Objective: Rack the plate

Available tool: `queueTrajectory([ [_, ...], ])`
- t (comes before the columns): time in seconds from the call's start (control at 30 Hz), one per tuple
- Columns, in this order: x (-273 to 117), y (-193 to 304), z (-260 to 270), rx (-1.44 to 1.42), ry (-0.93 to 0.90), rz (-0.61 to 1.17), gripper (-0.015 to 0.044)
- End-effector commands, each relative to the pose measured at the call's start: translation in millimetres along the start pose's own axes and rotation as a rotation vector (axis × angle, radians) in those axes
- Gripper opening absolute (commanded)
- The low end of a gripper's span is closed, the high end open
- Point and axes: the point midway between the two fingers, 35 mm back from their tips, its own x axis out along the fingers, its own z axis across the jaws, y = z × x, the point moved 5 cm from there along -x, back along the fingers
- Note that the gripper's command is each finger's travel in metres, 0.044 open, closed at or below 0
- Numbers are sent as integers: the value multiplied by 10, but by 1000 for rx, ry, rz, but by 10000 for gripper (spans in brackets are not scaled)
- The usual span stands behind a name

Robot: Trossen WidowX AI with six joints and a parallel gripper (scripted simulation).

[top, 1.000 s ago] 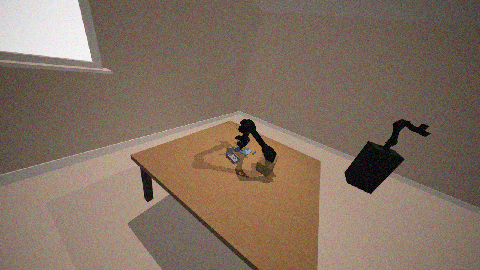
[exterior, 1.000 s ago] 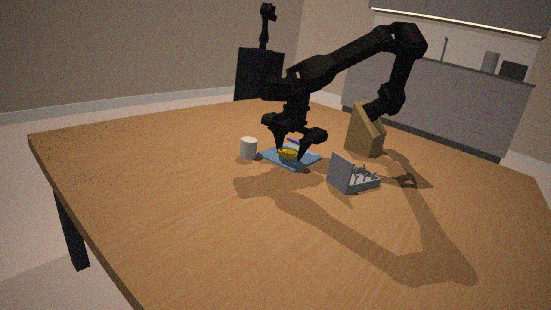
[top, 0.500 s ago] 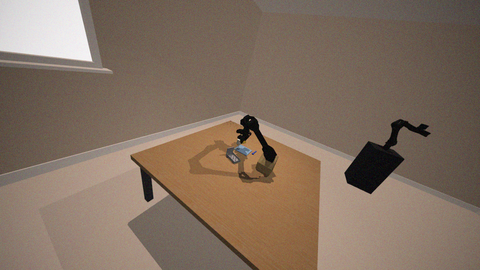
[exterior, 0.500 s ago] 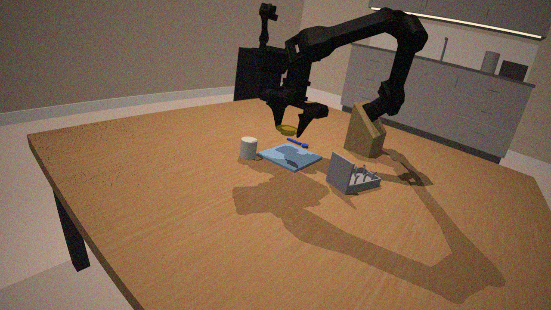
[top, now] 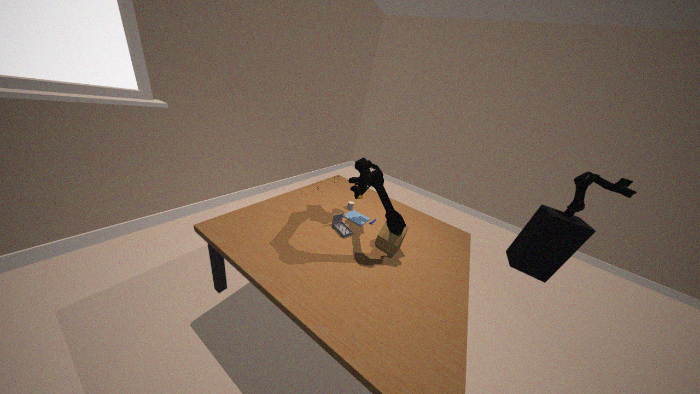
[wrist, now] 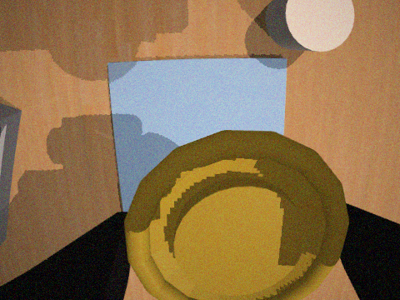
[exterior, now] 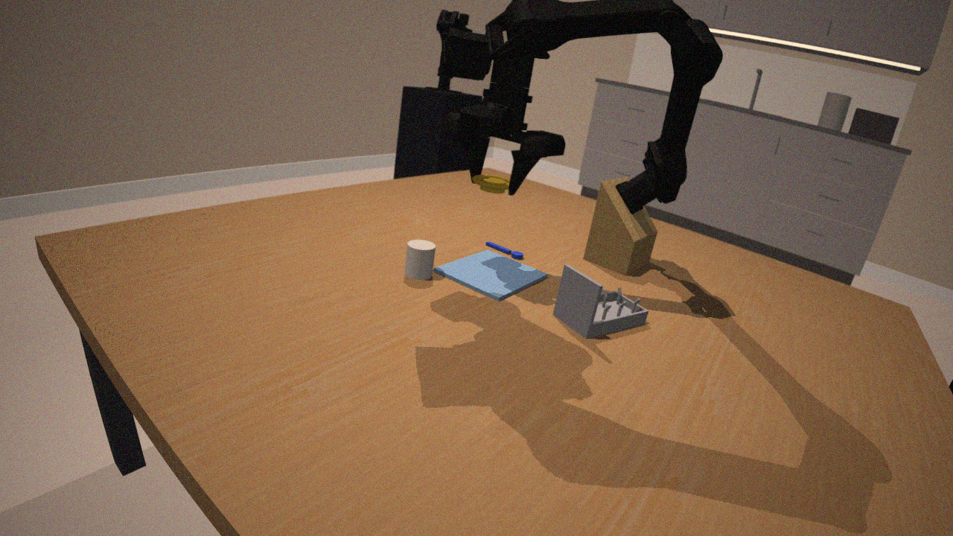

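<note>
A round yellow plate (exterior: 494, 183) (wrist: 229, 233) is held across its width between the two black fingers, high above the table and roughly level. My gripper (exterior: 493, 186) (wrist: 234, 222) is shut on the plate, with a finger at each side of its rim. In the top view only a small yellow bit of the plate (top: 359, 197) shows below the fingers. The grey dish rack (exterior: 576, 303) (top: 337, 220) stands on the table, with a tall panel at one end and several short upright rails in its tray. Its edge (wrist: 14, 137) shows at the left of the wrist view.
A light blue square mat (exterior: 466, 269) (top: 350, 214) (wrist: 200, 92) lies beside the rack. A white cylinder (exterior: 420, 260) (top: 350, 206) (wrist: 320, 22) stands at its far corner from the rack. A blue brush-like object (exterior: 498, 247) (top: 373, 221) lies behind the mat. The arm's wooden base block (exterior: 613, 233) stands behind the rack.
</note>
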Motion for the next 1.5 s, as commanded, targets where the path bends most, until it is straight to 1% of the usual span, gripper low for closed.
queueTrajectory([
  [0.0,-215,0,-9,-5,-1,2,0],
  [0.1,-307,2,-8,-5,-3,3,0],
  [0.3,-323,-3,29,18,-3,3,0],
  [0.87,-475,213,897,603,1,4,0],
  [1.47,-482,658,1690,1228,1,7,0],
])
